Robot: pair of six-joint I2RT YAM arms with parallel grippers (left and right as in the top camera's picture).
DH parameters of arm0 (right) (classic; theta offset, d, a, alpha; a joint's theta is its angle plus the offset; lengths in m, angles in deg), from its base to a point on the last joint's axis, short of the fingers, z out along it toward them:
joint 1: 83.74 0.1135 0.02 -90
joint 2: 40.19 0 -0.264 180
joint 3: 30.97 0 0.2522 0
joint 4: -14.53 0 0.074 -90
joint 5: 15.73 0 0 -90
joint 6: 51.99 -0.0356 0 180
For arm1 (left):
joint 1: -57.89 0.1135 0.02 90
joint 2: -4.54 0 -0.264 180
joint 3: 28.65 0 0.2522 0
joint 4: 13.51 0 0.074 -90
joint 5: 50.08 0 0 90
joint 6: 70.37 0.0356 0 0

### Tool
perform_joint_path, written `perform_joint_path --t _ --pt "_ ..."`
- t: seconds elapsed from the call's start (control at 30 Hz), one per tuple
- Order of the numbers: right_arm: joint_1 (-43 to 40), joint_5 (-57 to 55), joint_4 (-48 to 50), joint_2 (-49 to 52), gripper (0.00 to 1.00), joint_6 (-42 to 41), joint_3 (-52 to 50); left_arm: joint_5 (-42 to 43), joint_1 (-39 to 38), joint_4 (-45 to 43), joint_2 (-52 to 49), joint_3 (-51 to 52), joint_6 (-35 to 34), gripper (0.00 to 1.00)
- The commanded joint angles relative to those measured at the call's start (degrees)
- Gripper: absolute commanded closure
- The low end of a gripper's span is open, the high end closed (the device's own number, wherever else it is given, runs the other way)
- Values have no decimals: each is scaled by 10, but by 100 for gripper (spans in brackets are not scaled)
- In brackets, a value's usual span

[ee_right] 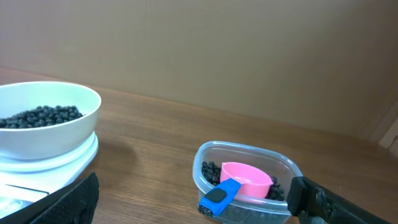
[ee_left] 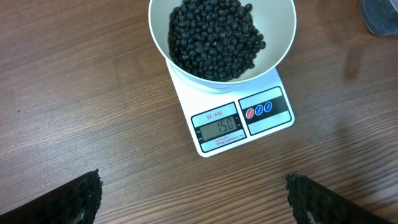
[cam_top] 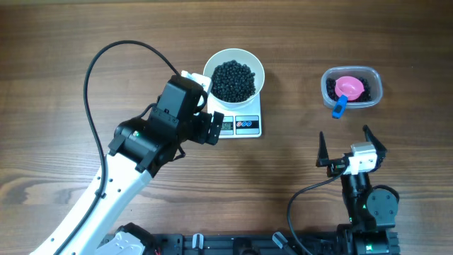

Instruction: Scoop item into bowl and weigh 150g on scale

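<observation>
The black beans [ee_left: 214, 37] fill the white bowl [ee_left: 283, 37] on the scale [ee_left: 217, 99], just ahead of your left hand [ee_left: 193, 186]. The scale reads 150. Your right hand [cam_top: 343, 134] faces the clear tub [ee_right: 249, 146] with its pink scoop [ee_right: 245, 177]. Both hands are wide open, holding nothing.

A robotics lab bench: cabled left arm [cam_top: 134, 152] and right arm [cam_top: 368, 202] at a wood-grain worktop [cam_top: 56, 42], plain beige wall [ee_right: 249, 50] behind the scale [cam_top: 244, 126].

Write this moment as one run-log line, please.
white bowl of black beads on scale | display: 150 | pink scoop in clear tub | left fingers: open, empty | right fingers: open, empty
</observation>
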Motion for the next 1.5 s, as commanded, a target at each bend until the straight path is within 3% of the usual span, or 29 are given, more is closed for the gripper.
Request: perform_joint_path --t 0.0,1.47 --pt "2 -7 0 -9 0 -67 -1 5 2 -1 -1 3 8 0" --pt "2 -3 0 -9 0 -26 -1 5 2 -1 -1 3 9 0"
